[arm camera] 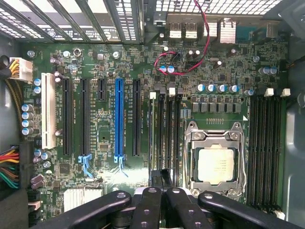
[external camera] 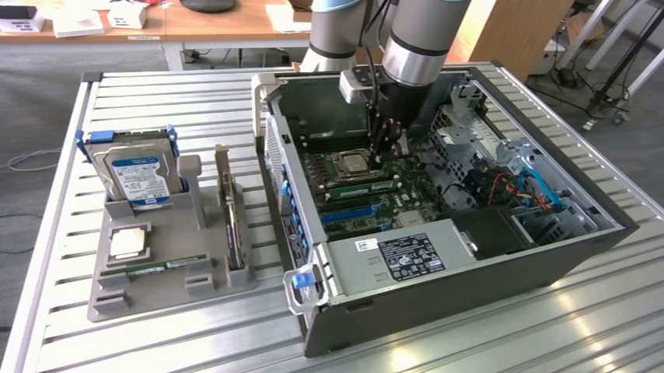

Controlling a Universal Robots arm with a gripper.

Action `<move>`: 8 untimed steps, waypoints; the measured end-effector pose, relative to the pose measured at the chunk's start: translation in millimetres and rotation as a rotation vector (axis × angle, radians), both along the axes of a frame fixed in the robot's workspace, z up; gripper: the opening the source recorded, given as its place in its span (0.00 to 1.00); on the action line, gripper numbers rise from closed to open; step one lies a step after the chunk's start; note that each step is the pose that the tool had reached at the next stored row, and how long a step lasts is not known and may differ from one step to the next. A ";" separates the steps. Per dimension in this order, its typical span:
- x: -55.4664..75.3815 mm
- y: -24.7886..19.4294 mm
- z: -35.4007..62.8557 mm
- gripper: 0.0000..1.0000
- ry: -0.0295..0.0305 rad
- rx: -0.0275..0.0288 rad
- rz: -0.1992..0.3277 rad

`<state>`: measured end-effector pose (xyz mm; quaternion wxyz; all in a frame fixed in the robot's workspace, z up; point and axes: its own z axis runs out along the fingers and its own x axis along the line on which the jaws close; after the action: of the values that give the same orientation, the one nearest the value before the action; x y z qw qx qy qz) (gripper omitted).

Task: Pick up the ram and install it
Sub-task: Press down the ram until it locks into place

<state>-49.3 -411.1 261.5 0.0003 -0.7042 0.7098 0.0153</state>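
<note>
Inside the open computer case [external camera: 467, 307], low over the motherboard [external camera: 410, 198]: the gripper [external camera: 385, 152], fingers pressed together, with nothing between them. Hangs just beside the processor [external camera: 347, 163] in its metal socket, on the side toward the exterior view's right. Seen from the wrist, closed fingertips [arm camera: 152, 193] over the near ends of the dark memory slots [arm camera: 164, 133], hard up against the socket frame around the processor [arm camera: 215, 164].

Next to the socket, on its near side in the exterior view: the ram [external camera: 363, 189], green with a white sticker, standing on edge in the board. Impossible to say whether touched by the fingers.

Crowding the approach: the case's upright side walls, a power supply [external camera: 410, 252] with a black label toward the front, a tangle of blue and orange cables [external camera: 534, 190] toward the exterior view's right. Further along the board in the wrist view, a long blue slot [arm camera: 118, 119], a white slot [arm camera: 47, 110], a looped red and black wire [arm camera: 183, 59].

Well apart from the case, toward the exterior view's left on the slatted metal table [external camera: 155, 346]: a grey tray [external camera: 155, 299] holding a hard drive [external camera: 135, 175] on edge, a square silver chip [external camera: 127, 242], a tall card [external camera: 230, 221] upright, and a second green stick [external camera: 166, 269] standing on edge
</note>
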 end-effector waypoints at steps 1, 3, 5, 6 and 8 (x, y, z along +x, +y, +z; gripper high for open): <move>0.0 0.0 0.0 0.11 0.0000 0.0000 0.000; 0.0 0.0 0.0 0.11 0.0000 0.0000 0.000; 0.0 0.0 0.0 0.11 0.0000 0.0000 0.000; 0.0 0.0 0.0 0.11 0.0001 -0.0001 0.000; 0.0 0.0 0.0 0.11 0.0000 0.0000 -0.004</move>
<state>-49.3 -411.1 261.5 0.0003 -0.7028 0.7113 0.0153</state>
